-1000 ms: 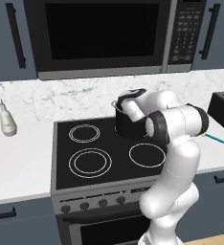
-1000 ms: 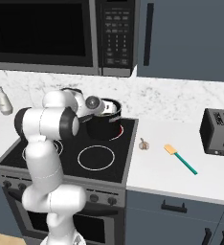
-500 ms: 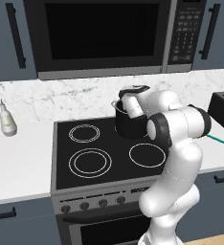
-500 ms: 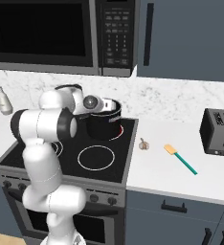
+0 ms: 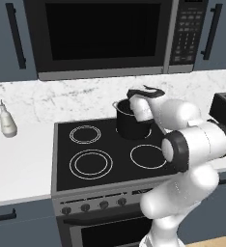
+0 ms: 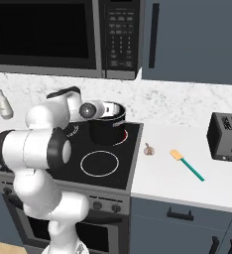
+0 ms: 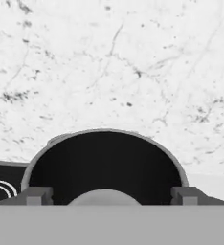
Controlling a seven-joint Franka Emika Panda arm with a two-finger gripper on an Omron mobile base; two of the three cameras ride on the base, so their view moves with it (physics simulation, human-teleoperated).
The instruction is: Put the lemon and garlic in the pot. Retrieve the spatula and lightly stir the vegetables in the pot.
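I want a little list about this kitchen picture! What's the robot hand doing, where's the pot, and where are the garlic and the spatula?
gripper: open, over the mouth of the pot
pot: dark, on the back right burner of the stove
in the pot: the pale round shape at the bottom edge of the hand view is the pot's own floor
garlic: on the white counter, just right of the stove, not in the pot
spatula: teal handle, yellowish end, on the counter between garlic and toaster
toaster: dark, far right of the counter
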